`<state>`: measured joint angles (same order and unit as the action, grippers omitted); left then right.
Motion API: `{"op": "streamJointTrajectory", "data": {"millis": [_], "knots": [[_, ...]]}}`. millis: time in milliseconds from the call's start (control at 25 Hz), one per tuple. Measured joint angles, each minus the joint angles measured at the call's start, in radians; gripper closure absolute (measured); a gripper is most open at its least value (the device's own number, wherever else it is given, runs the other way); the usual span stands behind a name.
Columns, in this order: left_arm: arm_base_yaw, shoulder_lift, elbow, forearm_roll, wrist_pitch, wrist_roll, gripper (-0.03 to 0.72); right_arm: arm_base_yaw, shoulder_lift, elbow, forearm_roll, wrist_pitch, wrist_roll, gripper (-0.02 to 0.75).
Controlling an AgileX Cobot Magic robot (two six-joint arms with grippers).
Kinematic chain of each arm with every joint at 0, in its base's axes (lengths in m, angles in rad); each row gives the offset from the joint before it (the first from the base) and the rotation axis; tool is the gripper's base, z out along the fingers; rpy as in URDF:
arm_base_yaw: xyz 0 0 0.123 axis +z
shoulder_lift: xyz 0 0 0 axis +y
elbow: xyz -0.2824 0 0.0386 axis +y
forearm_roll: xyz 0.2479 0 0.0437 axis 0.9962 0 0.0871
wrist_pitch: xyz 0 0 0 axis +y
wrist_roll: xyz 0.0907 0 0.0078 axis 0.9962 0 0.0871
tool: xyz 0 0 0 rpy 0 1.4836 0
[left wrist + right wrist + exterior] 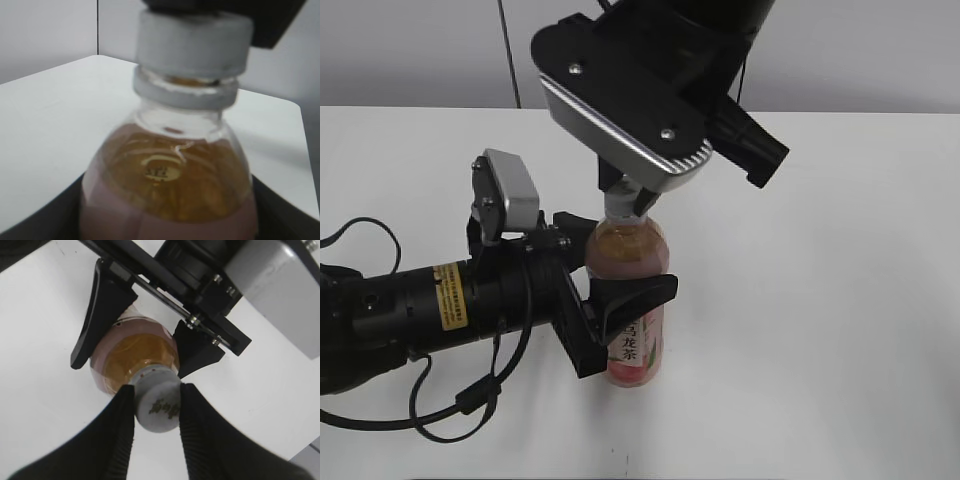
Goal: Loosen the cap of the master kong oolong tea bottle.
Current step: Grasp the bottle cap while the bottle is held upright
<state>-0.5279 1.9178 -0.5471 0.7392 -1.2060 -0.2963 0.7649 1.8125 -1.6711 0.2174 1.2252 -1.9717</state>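
The master kong oolong tea bottle (632, 330) stands upright on the white table, amber tea inside and a pink label below. My left gripper (620, 300) is shut on its body from the left; the bottle fills the left wrist view (170, 190). The white cap (159, 406) sits on the neck, with a greenish-grey mark on top. My right gripper (157, 407) comes down from above and is shut on the cap, one black finger on each side. In the exterior view the cap (623, 204) is mostly hidden under the right gripper (630, 195). In the left wrist view the cap (192, 42) shows blurred.
The white table (820, 300) spreads all around the bottle. A grey wall (420, 50) rises behind it. The left arm's black body and cables (410, 320) lie at the left front of the table.
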Motion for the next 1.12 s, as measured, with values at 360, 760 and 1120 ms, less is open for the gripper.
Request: {"op": "streamJointTrajectory", "data": {"millis": [360,760,1120], "knots": [[-0.001,0.0,-0.001,0.0,0.001,0.0,0.228,0.004,0.003,0.0,0.057,-0.001,0.245,0.323],[-0.001,0.0,-0.001,0.0,0.001,0.0,0.228,0.004,0.003,-0.004,0.025,-0.001,0.899,0.162],[-0.001,0.0,-0.001,0.0,0.001,0.001,0.228,0.004,0.003,-0.008,-0.045,-0.032,1.376,0.161]]}}
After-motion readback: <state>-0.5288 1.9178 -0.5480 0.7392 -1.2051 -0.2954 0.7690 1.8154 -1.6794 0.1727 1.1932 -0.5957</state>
